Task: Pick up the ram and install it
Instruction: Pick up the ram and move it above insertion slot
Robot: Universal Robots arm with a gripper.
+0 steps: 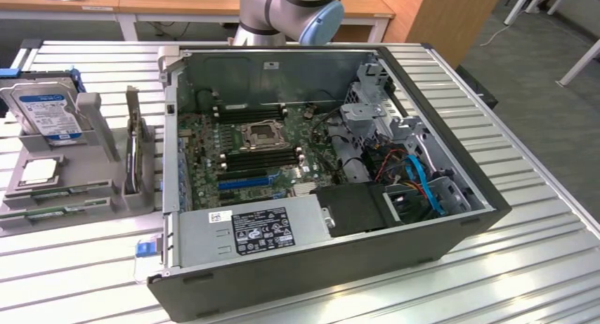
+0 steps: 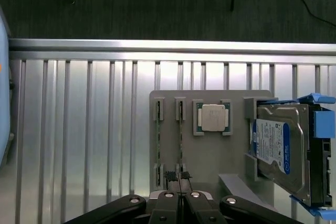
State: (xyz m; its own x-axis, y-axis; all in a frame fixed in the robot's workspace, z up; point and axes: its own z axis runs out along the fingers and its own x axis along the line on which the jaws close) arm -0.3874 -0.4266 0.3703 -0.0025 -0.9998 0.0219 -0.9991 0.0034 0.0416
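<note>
The ram (image 2: 180,132) lies in its groove of the grey holder (image 2: 210,156). A second stick (image 2: 158,135) is just beside it, with bare table slats (image 2: 79,129) beyond. The arm (image 1: 291,11) rises behind the open computer case (image 1: 328,275). The gripper (image 2: 178,200) hangs over the ram's end, jaws pressed together and apparently empty.
</note>
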